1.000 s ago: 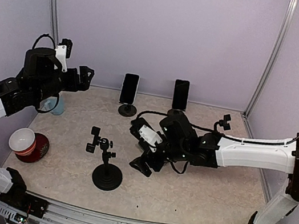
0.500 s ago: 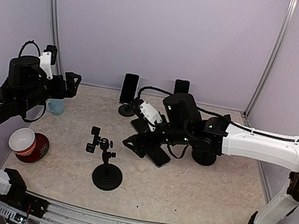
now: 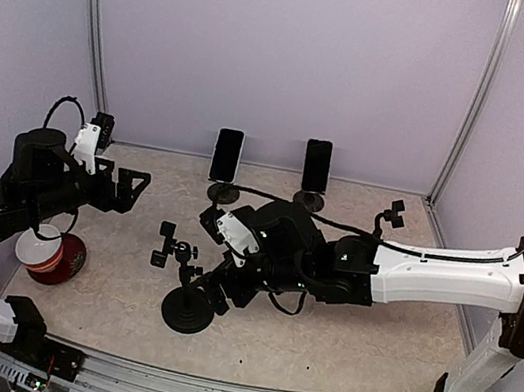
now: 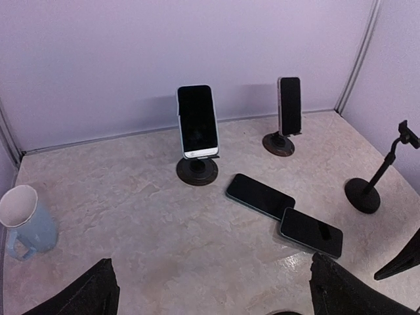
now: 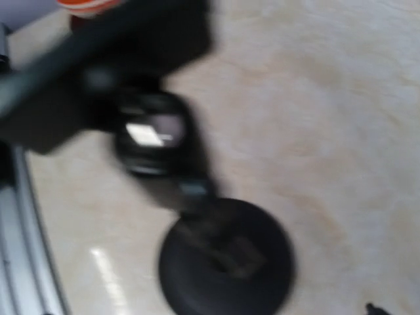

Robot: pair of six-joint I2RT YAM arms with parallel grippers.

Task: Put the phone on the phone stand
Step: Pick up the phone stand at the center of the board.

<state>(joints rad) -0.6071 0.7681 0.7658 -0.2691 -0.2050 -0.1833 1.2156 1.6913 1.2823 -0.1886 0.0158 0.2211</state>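
An empty black phone stand point(image 3: 187, 289) stands front centre, and shows blurred in the right wrist view point(image 5: 223, 259). Two dark phones point(image 4: 260, 195) point(image 4: 311, 231) lie flat side by side on the table; the right arm hides them in the top view. My right gripper point(image 3: 215, 291) hangs just right of the empty stand and above its base, open and holding nothing. My left gripper point(image 3: 130, 185) is open and empty, in the air at the left, with its fingertips point(image 4: 92, 295) at the bottom corners of the left wrist view.
Two more phones point(image 3: 227, 154) point(image 3: 316, 165) sit upright on stands at the back wall. Another empty stand point(image 3: 393, 215) is at the back right. A red plate with a red-and-white bowl point(image 3: 51, 252) on it is at the front left. A pale blue mug point(image 4: 26, 220) stands at the far left.
My right arm swung left from the flat phones to the front stand, carrying nothing. My left gripper dropped lower and moved towards the table's middle.
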